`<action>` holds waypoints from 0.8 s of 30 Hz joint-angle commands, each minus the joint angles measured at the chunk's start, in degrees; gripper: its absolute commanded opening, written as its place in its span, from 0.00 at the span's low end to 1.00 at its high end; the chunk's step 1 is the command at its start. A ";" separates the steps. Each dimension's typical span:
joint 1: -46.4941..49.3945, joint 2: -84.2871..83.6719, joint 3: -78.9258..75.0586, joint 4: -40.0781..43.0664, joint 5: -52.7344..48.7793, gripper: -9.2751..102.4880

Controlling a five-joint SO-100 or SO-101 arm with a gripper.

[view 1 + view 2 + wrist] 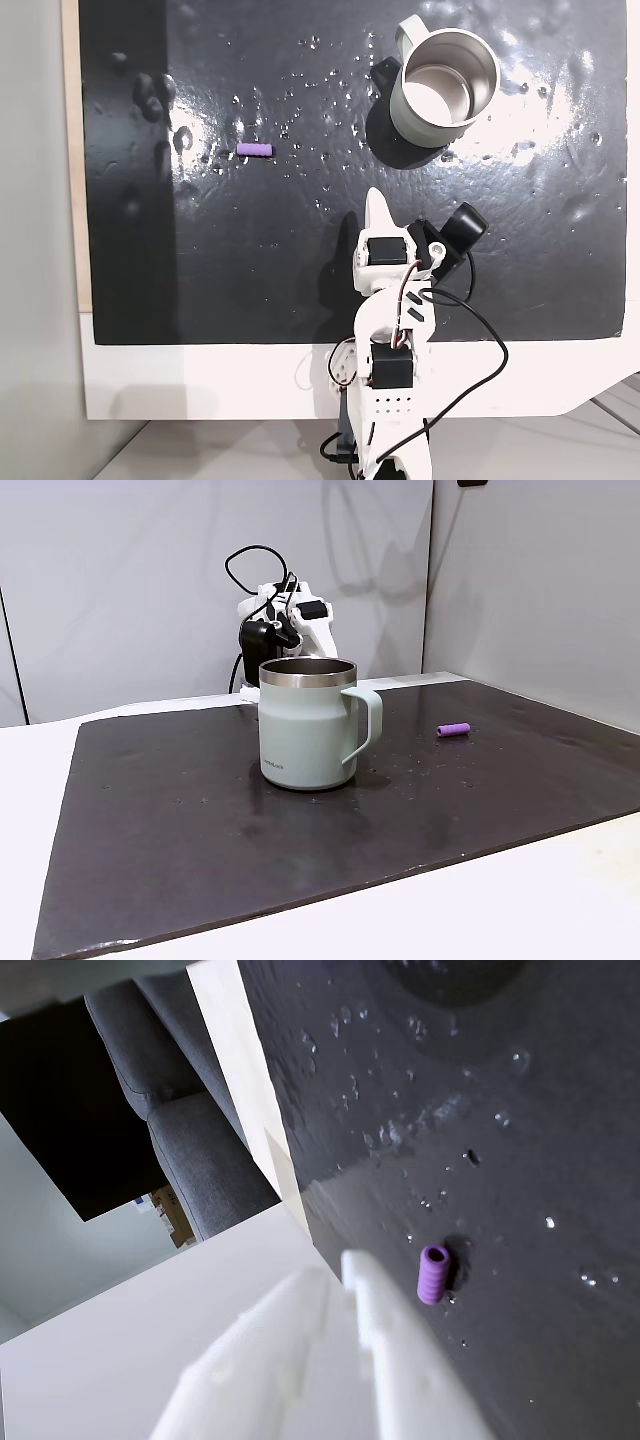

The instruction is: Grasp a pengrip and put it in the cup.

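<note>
Lying on the dark mat (300, 280) near its left edge in a fixed view, the pengrip (254, 150) is noted; the cup (445, 90) stands right of the middle. The tool (377, 205) is closed, empty.

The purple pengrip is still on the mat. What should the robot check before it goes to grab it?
1. Pengrip lying free on the black mat, nothing touching it: ok.
2. Gripper carrying nothing: ok.
3. Gripper fingers apart enough to fit the pengrip: not ok; in the wrist view they look closed together.
4. Cup upright, open top facing up: ok.
5. Cup standing apart from the pengrip, not blocking the way: ok.
6. Mat dry: not ok; water droplets are scattered around.
</note>
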 commanded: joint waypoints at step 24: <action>-6.59 -4.31 -20.13 16.52 -5.10 0.08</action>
